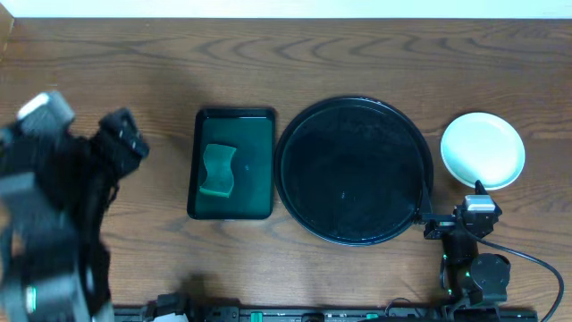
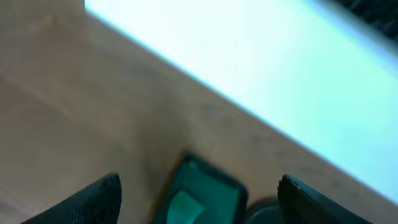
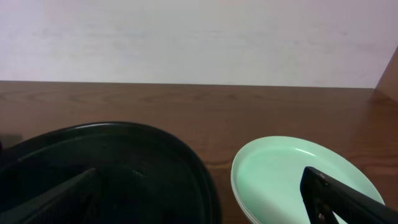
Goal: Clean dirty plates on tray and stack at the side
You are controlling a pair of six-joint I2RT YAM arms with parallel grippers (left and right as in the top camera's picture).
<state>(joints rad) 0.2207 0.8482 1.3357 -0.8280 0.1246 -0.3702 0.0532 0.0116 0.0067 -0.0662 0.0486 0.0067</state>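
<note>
So, tray (image 1: 353, 170) looks bare to me, and the plates (image 1: 483, 149) sit on the worktop (image 1: 357, 54) just right of it, apart from its rim. Can't tell from above how many are in that stack, fwiw. My right end effector (image 3: 199, 190) is released, fingers spread with nothing between them, just at the near edge of the plates. Left end effector (image 2: 200, 202) is spread wide too and empty, up over the left side with the green tray (image 1: 234, 114) and sponge (image 1: 217, 168) in its view. It's blurry overhead. My guess is all that's left is backing out. Tip for doing it clean: lift the right one a touch first, then pull straight back, so a finger doesn't clip the plate rim and shove the stack.
</note>
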